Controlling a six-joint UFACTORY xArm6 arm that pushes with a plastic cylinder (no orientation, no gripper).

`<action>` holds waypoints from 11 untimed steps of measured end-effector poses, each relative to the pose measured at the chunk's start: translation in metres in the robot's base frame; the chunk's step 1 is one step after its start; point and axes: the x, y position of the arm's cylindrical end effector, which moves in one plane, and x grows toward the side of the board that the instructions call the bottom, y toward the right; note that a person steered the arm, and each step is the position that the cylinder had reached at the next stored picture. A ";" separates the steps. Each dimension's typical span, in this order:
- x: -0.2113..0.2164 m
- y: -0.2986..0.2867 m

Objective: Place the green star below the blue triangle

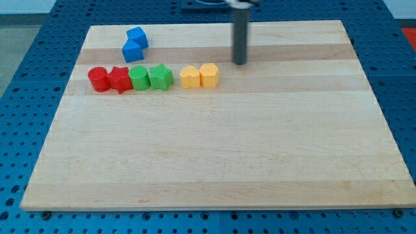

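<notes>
Green star (160,77) sits in a row on the wooden counter (214,149), touching a green round block (138,78), below and right of two blue blocks (134,45). My tip (240,62) stands well right, beyond the yellow blocks (199,76). End effector: plain rod, no jaws.

Green star (160,77), blue triangle (132,52)
</notes>
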 end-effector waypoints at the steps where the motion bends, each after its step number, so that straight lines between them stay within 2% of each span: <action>1: 0.094 0.037; 2: 0.197 -0.026; 3: 0.181 -0.086; 5: 0.103 -0.165; 7: 0.053 -0.182; 9: 0.036 -0.220; 11: 0.007 -0.224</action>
